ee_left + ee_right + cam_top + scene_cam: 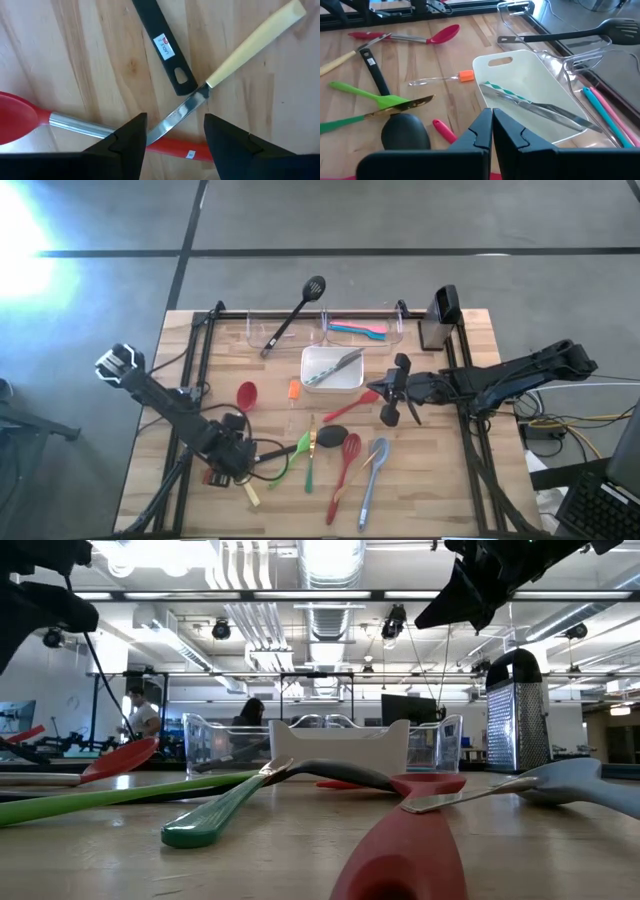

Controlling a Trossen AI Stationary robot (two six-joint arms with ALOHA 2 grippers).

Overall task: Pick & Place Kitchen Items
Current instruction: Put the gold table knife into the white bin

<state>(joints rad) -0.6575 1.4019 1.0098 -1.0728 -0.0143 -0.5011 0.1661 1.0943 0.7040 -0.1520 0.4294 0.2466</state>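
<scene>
The left pincer (175, 135) is held open, empty, over a cream-handled steel knife (235, 55) near the wooden counter (450, 480)'s front-left corner; the right pincer (491, 130) is shut, empty. Few utensils are binned; most are left scattered mid-counter.

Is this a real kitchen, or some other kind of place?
Probably not a kitchen, more likely a robot lab or workshop. The utensils lie on a wooden table between two robot arms. Beyond it, the low view shows bare ceiling ducts, computer screens and people at benches.
</scene>
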